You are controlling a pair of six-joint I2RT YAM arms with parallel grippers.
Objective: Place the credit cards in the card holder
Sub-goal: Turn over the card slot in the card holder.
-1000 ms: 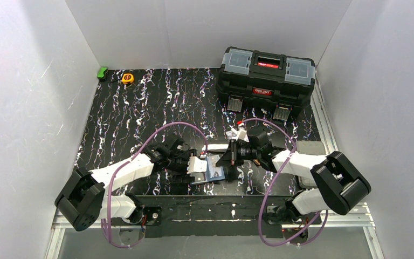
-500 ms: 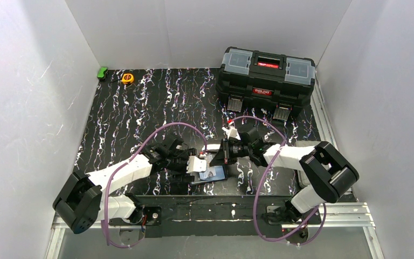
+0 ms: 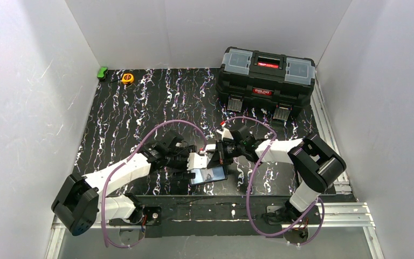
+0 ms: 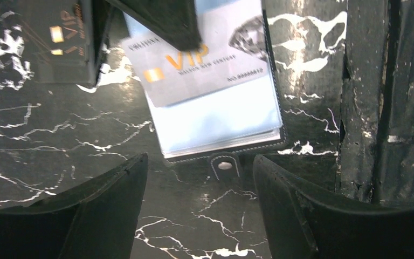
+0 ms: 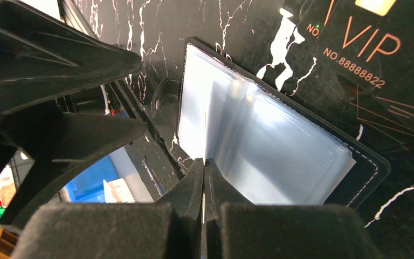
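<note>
Your right gripper [image 3: 217,157] now further left, its elbow drawn in; the pinched silver card [image 4: 205,59] now overlaps card holder [image 4: 221,127] sleeves.

White walls [image 3: 27,81] enclose a black, white-streaked tabletop [image 3: 140,108]; a black toolbox [image 3: 267,75] sits far right under even light.

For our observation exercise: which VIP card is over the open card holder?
The silver-grey card, overlapping the card holder; the black card lies beside it.
</note>
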